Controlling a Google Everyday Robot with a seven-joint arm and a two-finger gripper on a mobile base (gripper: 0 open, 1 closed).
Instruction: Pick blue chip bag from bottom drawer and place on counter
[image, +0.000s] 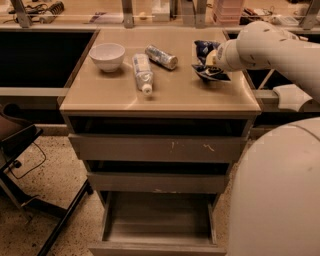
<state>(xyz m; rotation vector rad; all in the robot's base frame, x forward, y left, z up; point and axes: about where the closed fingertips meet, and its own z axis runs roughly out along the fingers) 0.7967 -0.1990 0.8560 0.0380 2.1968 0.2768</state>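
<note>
The blue chip bag (203, 50) sits on the counter (165, 95) near its right back corner, crumpled and partly upright. My gripper (214, 59) is at the bag's right side, at the end of the white arm that reaches in from the right, and it covers part of the bag. The bottom drawer (157, 220) is pulled open below, and its grey inside is bare.
A white bowl (107, 55), a clear plastic bottle (142, 72) lying on its side and a silver can (161, 56) lie on the counter's left and middle. The two upper drawers (157, 147) stand slightly open. A black chair frame (30, 165) is at the left. My white base fills the lower right.
</note>
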